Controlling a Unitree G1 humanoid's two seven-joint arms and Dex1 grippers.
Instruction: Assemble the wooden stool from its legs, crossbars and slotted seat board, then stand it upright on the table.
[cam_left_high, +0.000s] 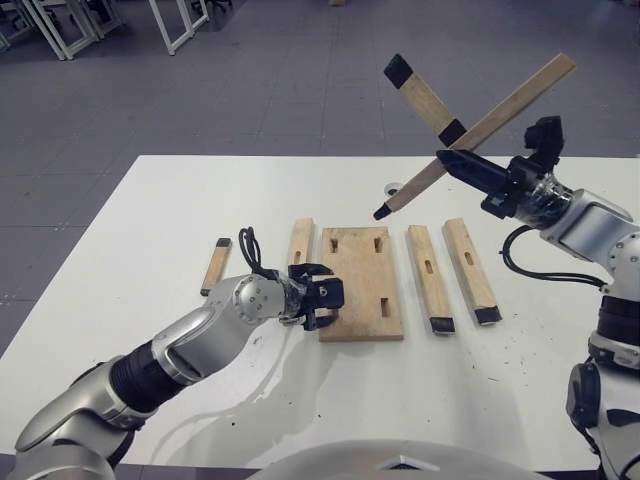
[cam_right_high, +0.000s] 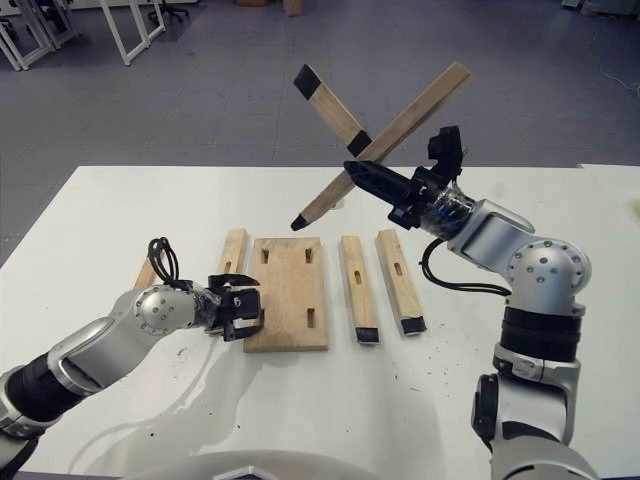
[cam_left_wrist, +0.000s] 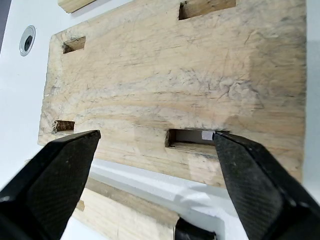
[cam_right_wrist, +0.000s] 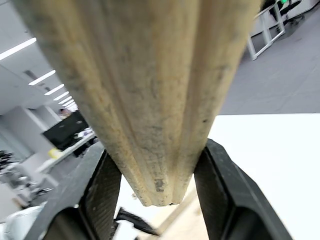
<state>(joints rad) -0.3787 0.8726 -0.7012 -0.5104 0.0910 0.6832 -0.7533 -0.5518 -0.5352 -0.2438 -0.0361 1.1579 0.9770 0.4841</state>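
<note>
Left pincer (cam_left_high: 325, 298): released, its fingers (cam_left_wrist: 55, 175) spread wide on either side of the near left edge of the seat board (cam_left_high: 360, 270); contact with the wood cannot be told. The seat board lies flat on the white surface (cam_left_high: 150, 200), straight ahead of this pincer. Its long axis runs away from the robot and four slots face up. The left arm is by far the nearer one to it. Slotted bar (cam_left_high: 300, 242): flat, just beside the board's left edge. Short bar (cam_left_high: 216, 265): farther left, apart from the rest. Two slotted bars (cam_left_high: 431, 277): flat to the right of the board, parallel to it, black caps toward the robot. Right pincer (cam_left_high: 450, 160): clenched on a crossed pair of bars (cam_left_high: 500, 115), held in the air above the far right of the surface. The longer bar slants down, its dark tip pointing toward the board's far end. Cable hole (cam_left_high: 392, 187): in the surface beyond the board. Hard to make out: whether the crossed bars are locked together at their crossing, and how deep the right grip sits, since wood blocks the right wrist view close up.
</note>
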